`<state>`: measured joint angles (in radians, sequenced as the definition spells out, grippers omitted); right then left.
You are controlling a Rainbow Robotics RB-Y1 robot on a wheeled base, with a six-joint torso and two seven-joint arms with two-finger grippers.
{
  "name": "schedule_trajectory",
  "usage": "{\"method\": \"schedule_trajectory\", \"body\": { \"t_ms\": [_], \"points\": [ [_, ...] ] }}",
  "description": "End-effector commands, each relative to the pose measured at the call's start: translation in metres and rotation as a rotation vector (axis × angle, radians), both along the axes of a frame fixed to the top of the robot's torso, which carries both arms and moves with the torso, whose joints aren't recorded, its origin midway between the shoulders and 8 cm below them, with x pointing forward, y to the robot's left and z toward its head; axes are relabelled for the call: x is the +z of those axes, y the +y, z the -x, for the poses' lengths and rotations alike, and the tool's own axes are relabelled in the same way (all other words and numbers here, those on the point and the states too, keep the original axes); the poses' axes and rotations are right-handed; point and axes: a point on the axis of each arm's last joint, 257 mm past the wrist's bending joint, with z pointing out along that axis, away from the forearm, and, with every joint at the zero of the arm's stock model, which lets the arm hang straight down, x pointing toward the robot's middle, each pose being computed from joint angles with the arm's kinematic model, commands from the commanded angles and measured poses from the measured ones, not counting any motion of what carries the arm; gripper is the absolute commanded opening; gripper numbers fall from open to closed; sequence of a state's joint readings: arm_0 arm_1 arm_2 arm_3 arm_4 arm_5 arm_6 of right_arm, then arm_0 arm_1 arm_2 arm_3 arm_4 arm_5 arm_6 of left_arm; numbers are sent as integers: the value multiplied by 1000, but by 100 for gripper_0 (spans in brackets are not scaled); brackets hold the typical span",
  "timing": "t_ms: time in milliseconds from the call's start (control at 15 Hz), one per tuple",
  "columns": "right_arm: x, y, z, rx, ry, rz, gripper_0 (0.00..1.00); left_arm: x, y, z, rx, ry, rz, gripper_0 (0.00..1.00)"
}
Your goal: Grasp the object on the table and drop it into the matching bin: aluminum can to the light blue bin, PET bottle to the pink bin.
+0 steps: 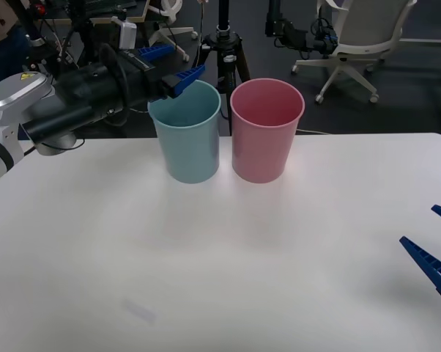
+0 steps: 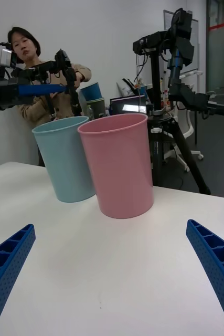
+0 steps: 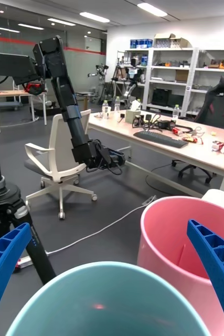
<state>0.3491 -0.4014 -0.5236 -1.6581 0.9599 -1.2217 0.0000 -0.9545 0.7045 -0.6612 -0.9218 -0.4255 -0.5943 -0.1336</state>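
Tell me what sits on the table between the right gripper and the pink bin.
Nothing: in the right wrist view, only bare white table lies between the open right gripper and the pink bin.

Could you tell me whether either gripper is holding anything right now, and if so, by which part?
Nothing is held. The left gripper is open over the light blue bin, and the right gripper is open and empty well above the table.

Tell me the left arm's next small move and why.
Probably pull the left hand back from the light blue bin toward the arm's base. It hangs over the bin's rim with its fingers open and holding nothing, so the drop looks done. The right hand waits open, well above the table.
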Motion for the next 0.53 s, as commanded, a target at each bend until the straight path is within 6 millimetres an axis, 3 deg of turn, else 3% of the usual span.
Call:
{"method": "schedule_trajectory", "body": {
  "t_ms": [67,267,533],
  "points": [
    [0,0,0,0,0,0,100,6,21,4,-5,-6,2,100],
    [0,0,0,0,0,0,100,7,43,15,-5,-4,7,100],
    [0,0,0,0,0,0,100,5,77,54,-27,21,15,100]
  ]
}}
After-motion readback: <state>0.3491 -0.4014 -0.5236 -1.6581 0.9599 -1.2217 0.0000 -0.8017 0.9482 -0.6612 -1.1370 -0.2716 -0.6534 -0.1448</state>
